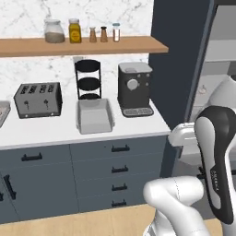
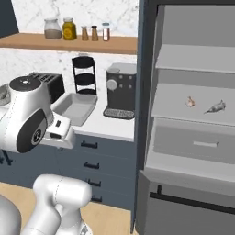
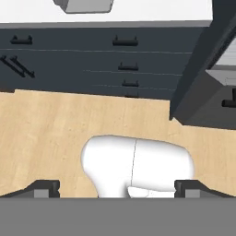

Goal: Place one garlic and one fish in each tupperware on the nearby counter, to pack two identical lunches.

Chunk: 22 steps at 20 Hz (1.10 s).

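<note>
One garlic (image 2: 190, 102) and one fish (image 2: 215, 107) lie side by side on a grey shelf inside the open tall unit to the right of the counter (image 1: 46, 131). A light-grey tupperware (image 1: 94, 116) (image 2: 75, 108) stands empty on the white counter, in front of the black rack. The rim of a similar tray (image 1: 2, 113) pokes in at the far left edge. My gripper (image 3: 117, 189) is open with nothing between its fingertips (image 3: 46, 188). It points down at the wooden floor in front of the drawers, well short of the counter, and the tupperware (image 3: 87, 5) shows at the top of the hand view.
A toaster (image 1: 38, 99), a black three-tier rack (image 1: 88, 78) and a coffee machine (image 1: 134, 88) stand along the back of the counter. A wooden shelf (image 1: 83, 45) with jars hangs above. The dark side wall (image 2: 143, 114) of the tall unit separates counter and shelves.
</note>
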### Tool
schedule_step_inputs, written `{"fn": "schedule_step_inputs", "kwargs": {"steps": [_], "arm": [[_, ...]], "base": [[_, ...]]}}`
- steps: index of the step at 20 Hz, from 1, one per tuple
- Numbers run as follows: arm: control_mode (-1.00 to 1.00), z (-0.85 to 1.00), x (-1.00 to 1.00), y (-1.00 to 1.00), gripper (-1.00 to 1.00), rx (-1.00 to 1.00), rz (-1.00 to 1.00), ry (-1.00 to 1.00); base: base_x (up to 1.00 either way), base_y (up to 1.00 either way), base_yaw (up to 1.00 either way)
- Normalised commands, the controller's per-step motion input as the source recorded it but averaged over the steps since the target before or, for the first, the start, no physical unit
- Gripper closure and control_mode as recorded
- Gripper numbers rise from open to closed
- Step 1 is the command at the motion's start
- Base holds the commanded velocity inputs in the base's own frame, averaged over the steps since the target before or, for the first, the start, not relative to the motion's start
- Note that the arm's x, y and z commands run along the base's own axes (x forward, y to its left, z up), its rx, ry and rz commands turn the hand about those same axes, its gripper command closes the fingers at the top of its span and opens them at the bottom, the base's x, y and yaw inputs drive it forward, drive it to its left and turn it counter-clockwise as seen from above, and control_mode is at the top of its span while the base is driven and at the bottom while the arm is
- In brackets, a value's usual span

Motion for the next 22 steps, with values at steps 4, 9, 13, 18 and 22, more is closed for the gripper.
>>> {"fn": "schedule_step_inputs", "kwargs": {"steps": [4, 9, 13, 18, 22], "arm": [[1.00, 0.00, 0.00, 0.00, -1.00, 0.00, 0.00, 0.00], [1.00, 0.00, 0.00, 0.00, -1.00, 0.00, 0.00, 0.00], [1.00, 0.00, 0.00, 0.00, -1.00, 0.00, 0.00, 0.00], [1.00, 0.00, 0.00, 0.00, -1.00, 0.00, 0.00, 0.00], [1.00, 0.00, 0.00, 0.00, -1.00, 0.00, 0.00, 0.00]], "base": [[0.07, -0.83, 0.00], [0.03, -0.78, 0.00], [0.15, -0.74, 0.00], [0.25, -0.58, 0.00], [0.34, -0.46, 0.00]]}}
